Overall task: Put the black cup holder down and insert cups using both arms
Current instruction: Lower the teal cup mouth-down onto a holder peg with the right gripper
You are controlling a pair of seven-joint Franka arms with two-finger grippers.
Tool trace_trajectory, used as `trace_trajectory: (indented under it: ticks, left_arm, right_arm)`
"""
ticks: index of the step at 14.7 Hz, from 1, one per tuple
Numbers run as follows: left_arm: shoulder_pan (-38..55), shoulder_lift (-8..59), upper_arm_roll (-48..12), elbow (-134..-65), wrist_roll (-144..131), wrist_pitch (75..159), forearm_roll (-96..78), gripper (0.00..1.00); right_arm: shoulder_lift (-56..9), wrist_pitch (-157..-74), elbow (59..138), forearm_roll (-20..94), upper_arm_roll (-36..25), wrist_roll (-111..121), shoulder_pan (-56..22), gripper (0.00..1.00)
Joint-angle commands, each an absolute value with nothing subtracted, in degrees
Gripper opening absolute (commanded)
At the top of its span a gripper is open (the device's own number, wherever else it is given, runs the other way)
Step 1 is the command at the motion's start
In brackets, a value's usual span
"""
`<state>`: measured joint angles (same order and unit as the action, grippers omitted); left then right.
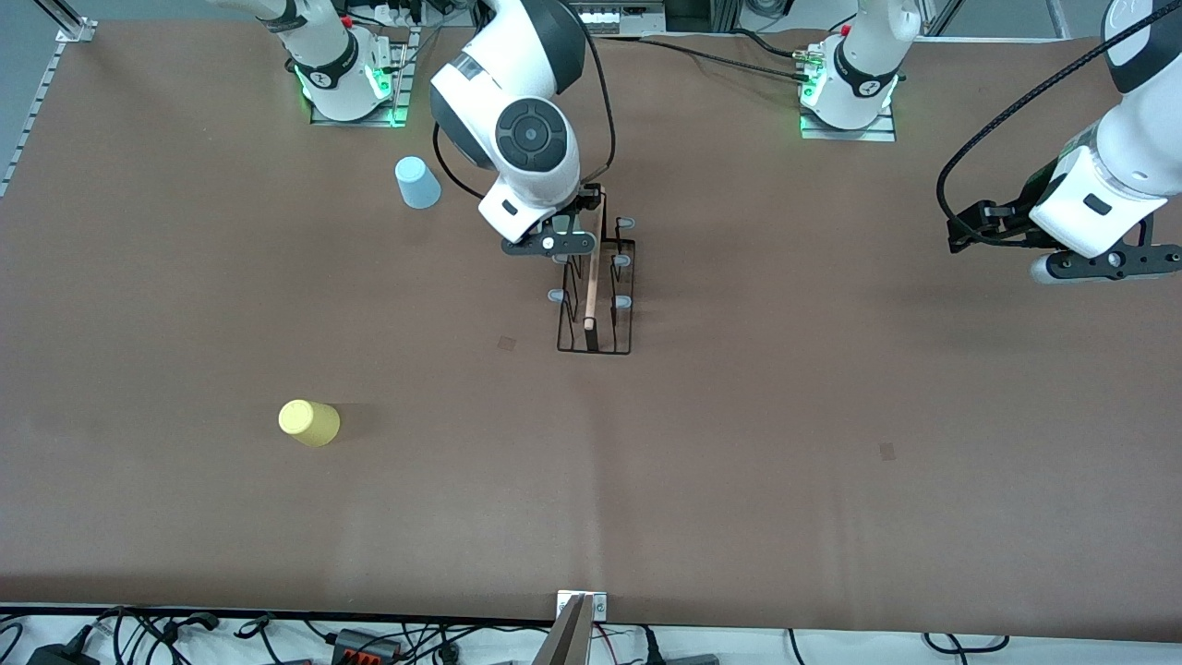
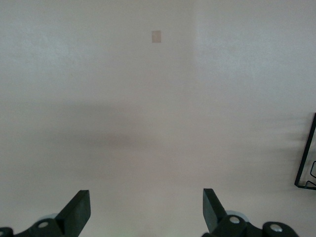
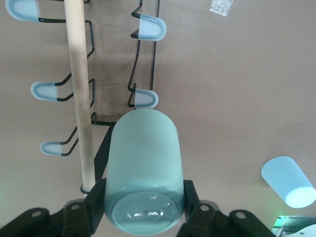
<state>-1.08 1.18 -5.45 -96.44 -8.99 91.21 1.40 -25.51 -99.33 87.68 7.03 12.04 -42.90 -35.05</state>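
The black cup holder (image 1: 596,296) stands mid-table, you see; over it your right gripper (image 3: 143,210) clamps the mint cup (image 3: 143,173). The left gripper (image 2: 145,210) hangs wide over the table's left-arm end.

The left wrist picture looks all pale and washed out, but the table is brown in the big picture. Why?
In the left wrist view the table comes out whitish and soft, with only a faint dark shadow band across it; in the front view the same table shows brown, with green glow by both arm bases; in the right wrist view the mint cup looks sharp, its clear bottom shiny.
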Motion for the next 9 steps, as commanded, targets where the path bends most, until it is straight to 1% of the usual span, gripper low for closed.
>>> trace_trajectory:
  ticks: [1, 9]
  left_arm:
    - [-1.67, 0.44, -6.15, -97.12, -8.88, 90.97, 2.37, 1.0]
    - [-1.67, 0.44, -6.07, -97.12, -8.7, 90.97, 2.37, 1.0]
  right_arm:
    - [-24.7, -98.61, 88.24, 8.09, 11.87, -44.47, -36.56, 0.15]
    - [-26.45, -99.23, 89.12, 7.91, 11.87, -44.3, -36.65, 0.15]
